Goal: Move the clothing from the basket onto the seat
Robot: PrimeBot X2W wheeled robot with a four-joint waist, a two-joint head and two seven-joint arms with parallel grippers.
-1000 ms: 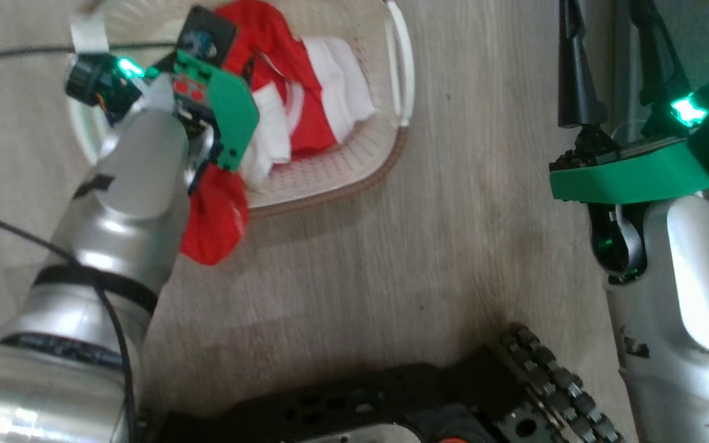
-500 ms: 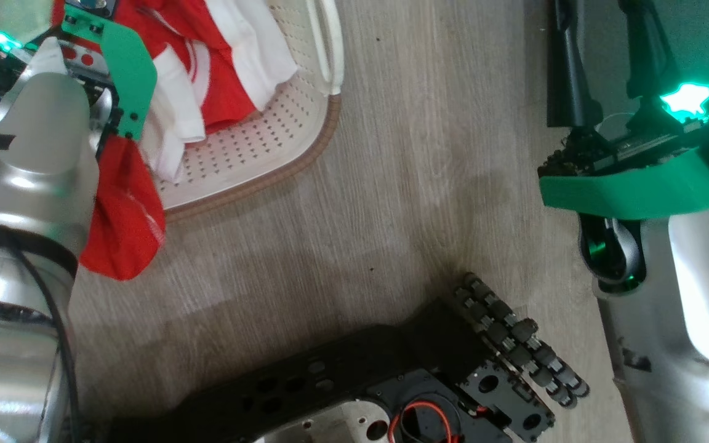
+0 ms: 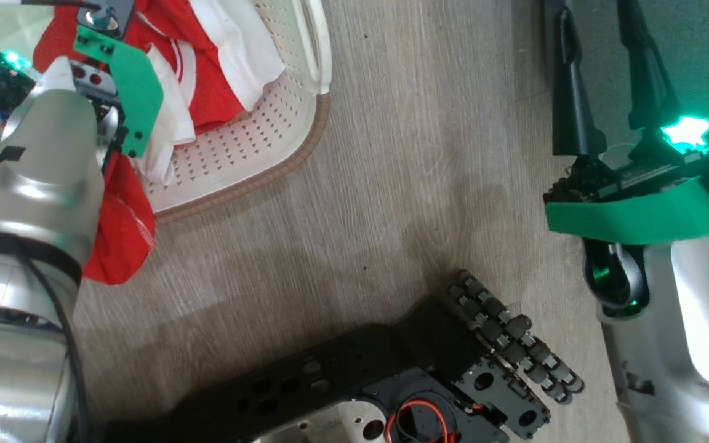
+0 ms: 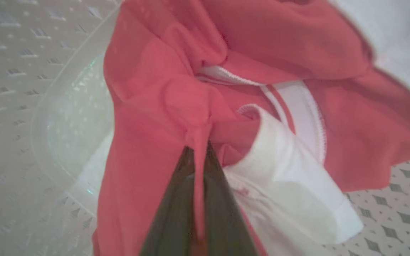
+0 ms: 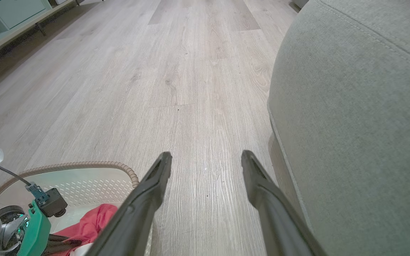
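Wood-plank floor was seen under everything. Grey seat was placed on the robot's right, just beside the right claw and well apart from the basket. Basket was set on the floor at front-left. Clothing, red with white panels, was piled inside it, with one red end hung over the near rim, outside the basket.

Left claw was found clamped down on a thin fold of the red fabric. The fold was pinched in it and the rest of the garment was bunched just ahead of the tips. Right claw was held wide open over bare floor, nothing in it.

Step judged: grasp made, lift not yet done. No clothing was seen on the visible part of the seat. Next move is judged to call for a lift clear of the rim, then a carry across to the seat. The pinch looked thin, so slip is a risk, and the white part may get dragged along.
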